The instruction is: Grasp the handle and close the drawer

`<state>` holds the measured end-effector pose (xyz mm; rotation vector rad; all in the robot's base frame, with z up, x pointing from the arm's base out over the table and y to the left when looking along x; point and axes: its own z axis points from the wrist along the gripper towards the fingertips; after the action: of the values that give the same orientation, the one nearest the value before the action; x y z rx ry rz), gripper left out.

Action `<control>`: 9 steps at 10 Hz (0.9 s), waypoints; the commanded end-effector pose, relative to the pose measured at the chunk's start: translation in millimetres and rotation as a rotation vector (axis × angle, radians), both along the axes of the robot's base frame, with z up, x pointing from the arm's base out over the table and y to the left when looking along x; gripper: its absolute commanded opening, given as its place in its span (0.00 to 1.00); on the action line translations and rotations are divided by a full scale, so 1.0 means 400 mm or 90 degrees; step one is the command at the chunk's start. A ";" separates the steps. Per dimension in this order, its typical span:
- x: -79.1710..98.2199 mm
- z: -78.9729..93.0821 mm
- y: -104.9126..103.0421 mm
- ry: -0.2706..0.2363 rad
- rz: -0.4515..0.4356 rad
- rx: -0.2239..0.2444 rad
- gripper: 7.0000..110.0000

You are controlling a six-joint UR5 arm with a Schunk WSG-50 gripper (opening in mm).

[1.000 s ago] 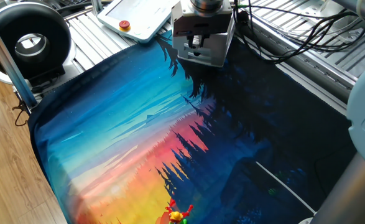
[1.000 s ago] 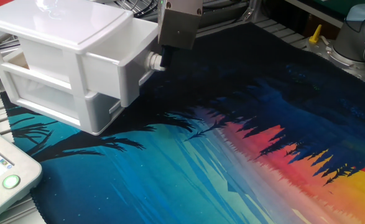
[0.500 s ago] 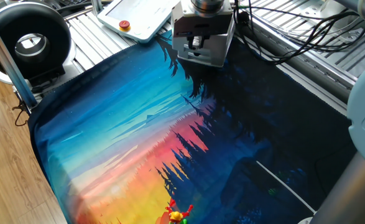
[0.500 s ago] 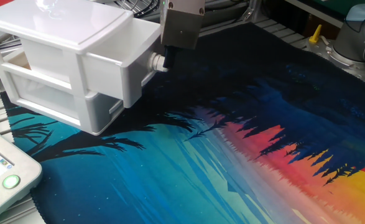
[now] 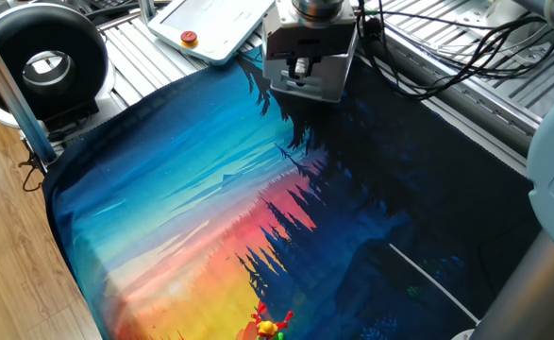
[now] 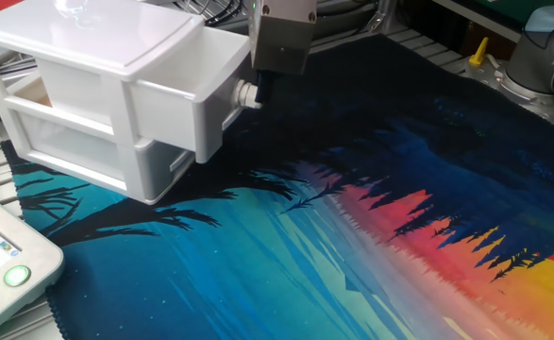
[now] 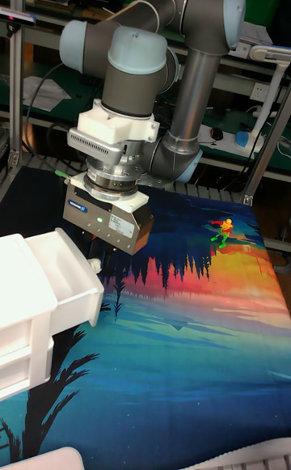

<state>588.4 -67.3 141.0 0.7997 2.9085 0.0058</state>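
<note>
Since a second ago the gripper point(image 6: 260, 92) has drifted slightly toward the mat's open side, away from the cabinet point(image 6: 78, 57), and the drawer point(image 6: 187, 90) has come out with it, so travel so far is opening, not closing.

Gripper state: the fingers hang down from the grey body and straddle the small white knob handle point(image 6: 245, 94) on the drawer front. They look pinched on it, but the contact is too small to confirm. In the one fixed view the gripper point(image 5: 301, 68) hides the drawer only in part.

Drawer location: top slot of the white two-tier cabinet, which stands on the dark end of the printed mat point(image 6: 371, 217). It sticks well out of the cabinet face. In the tall fixed view the drawer point(image 7: 65, 280) sits to the camera-left of and just below the gripper point(image 7: 95, 261), front face toward the tool.

Key relation: the cabinet lies directly behind the handle from the gripper, and the drawer's slide axis runs straight from the gripper through the handle into the cabinet. Judgement: closing needs a straight push along that axis toward the cabinet, the reverse of the recent drift. Any sideways component would probably skew the drawer in its slot or shove the light cabinet across the mat.
</note>
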 end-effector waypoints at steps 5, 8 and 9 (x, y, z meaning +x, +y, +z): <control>-0.020 0.001 0.011 0.009 -0.003 0.024 0.00; -0.018 0.004 0.014 0.011 0.007 0.023 0.00; -0.014 0.007 0.015 0.013 0.012 0.020 0.00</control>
<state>581.0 -64.3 141.1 0.7926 2.9361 0.0292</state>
